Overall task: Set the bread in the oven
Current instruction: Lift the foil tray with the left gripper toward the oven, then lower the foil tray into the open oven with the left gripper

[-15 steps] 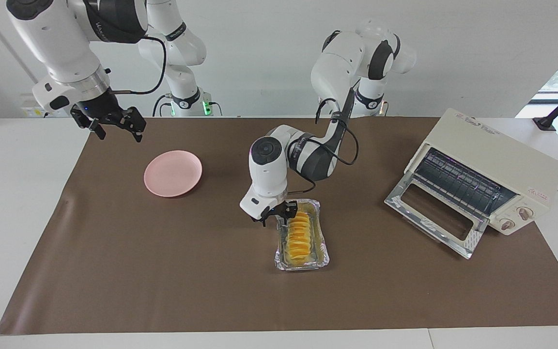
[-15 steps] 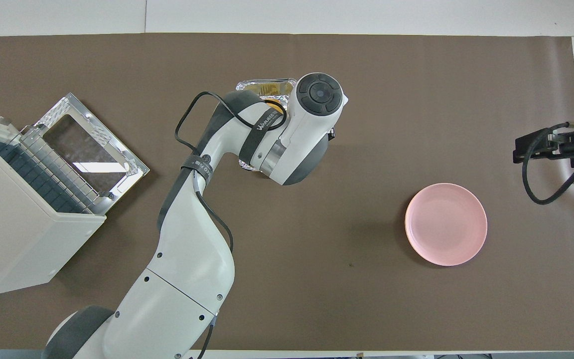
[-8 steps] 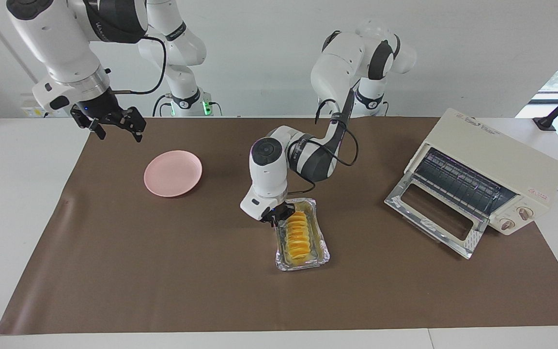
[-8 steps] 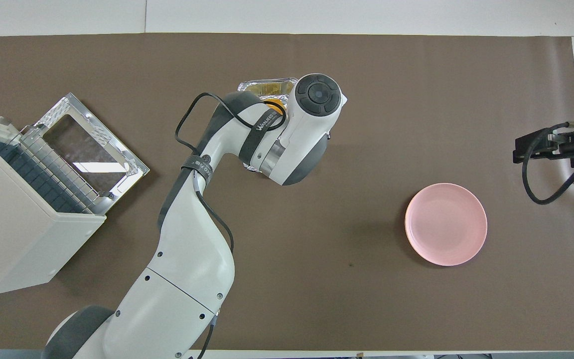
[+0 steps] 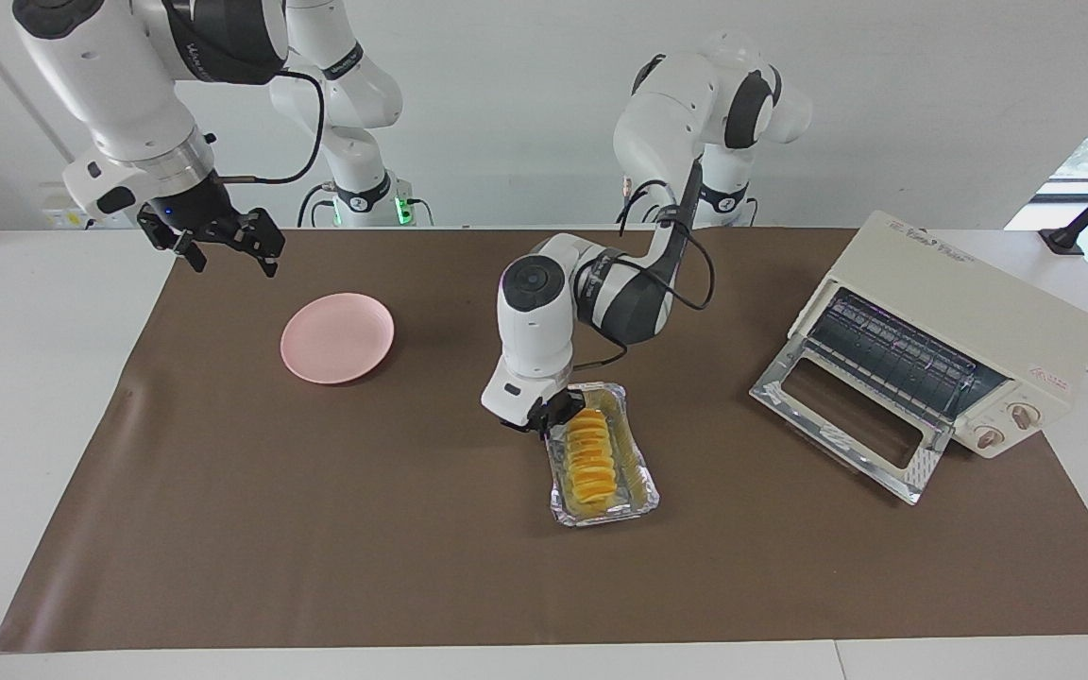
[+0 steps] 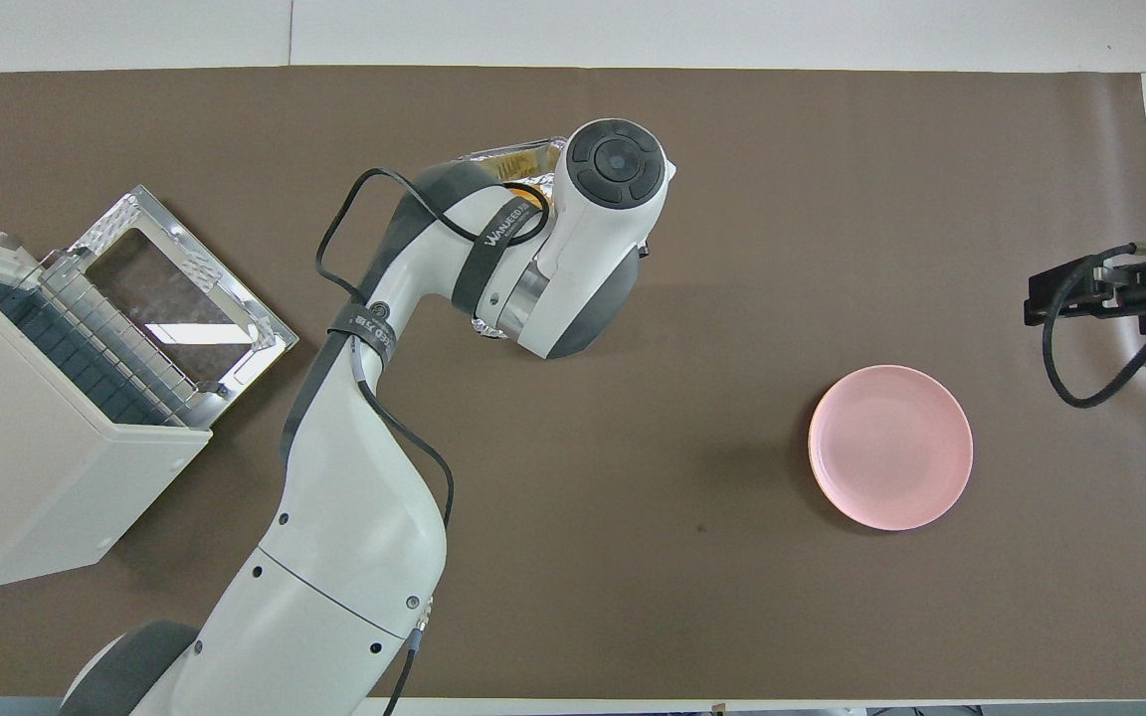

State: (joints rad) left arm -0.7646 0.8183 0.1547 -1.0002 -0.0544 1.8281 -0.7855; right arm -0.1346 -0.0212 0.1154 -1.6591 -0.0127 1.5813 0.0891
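Note:
The bread (image 5: pixel 589 455), a ridged yellow-orange loaf, lies in a crinkled foil tray (image 5: pixel 640 490) at mid-table. My left gripper (image 5: pixel 549 418) is down at the tray's corner nearest the robots, shut on its rim. In the overhead view the left arm covers most of the tray (image 6: pixel 508 157), and only a sliver of bread (image 6: pixel 534 198) shows. The cream oven (image 5: pixel 964 307) stands at the left arm's end of the table, its glass door (image 5: pixel 846 416) dropped open and the wire rack visible. My right gripper (image 5: pixel 223 247) waits open in the air over the mat's edge near the pink plate.
A round pink plate (image 5: pixel 337 337) sits toward the right arm's end of the table. Bare brown mat (image 5: pixel 723 491) lies between the tray and the oven door. The oven (image 6: pixel 26 457) takes up its corner of the mat in the overhead view.
My left gripper shut on the tray's rim. Tray and bread have since shifted toward the oven and turned slightly. The right arm has not moved.

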